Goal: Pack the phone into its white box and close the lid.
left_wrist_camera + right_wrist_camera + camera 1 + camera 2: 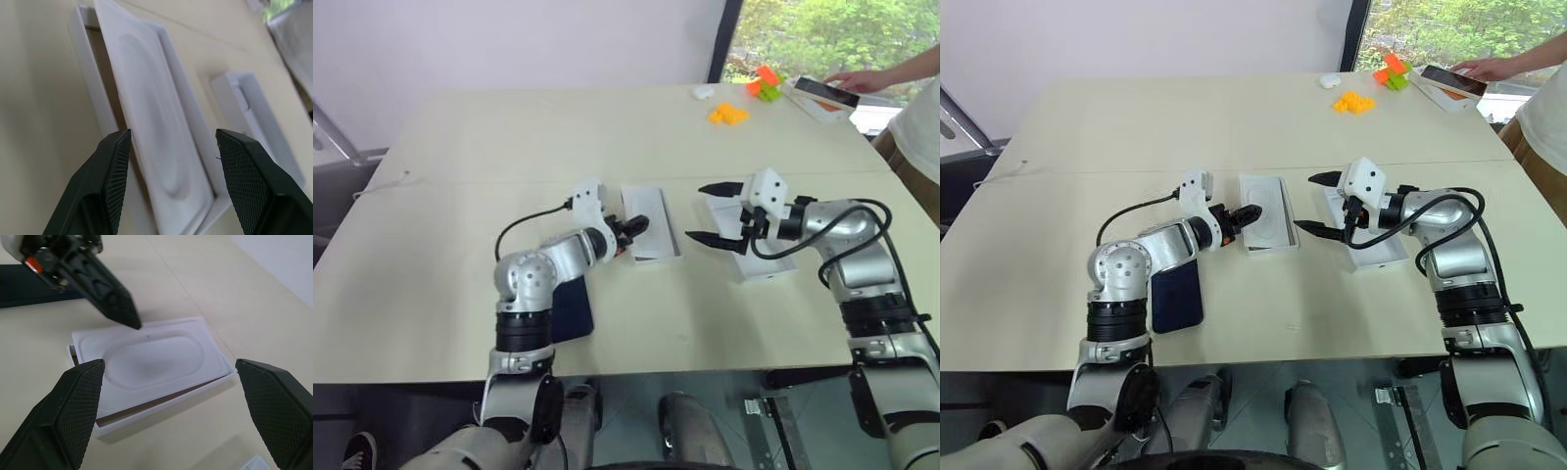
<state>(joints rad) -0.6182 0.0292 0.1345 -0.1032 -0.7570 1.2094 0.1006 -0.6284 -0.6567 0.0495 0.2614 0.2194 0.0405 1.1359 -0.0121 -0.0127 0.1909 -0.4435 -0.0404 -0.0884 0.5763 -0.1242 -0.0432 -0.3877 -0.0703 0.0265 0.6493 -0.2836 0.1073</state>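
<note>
White insert (146,362) lies askew in the white box (1268,225), mid-table. Left gripper (1242,215) over it, jaws apart, empty. Right gripper (1317,204) spread wide above the lid (1371,250). Phone (1177,296) near front edge.

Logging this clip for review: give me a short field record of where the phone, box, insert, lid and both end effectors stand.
phone: slim dark navy smartphone flat on table, beside left arm
box: shallow white cardboard tray, brownish floor
insert: white recessed insert lying askew on the box
lid: shallow white tray under right end effector
left end effector: open, empty, at the box's edge
right end effector: open wide, empty
</note>
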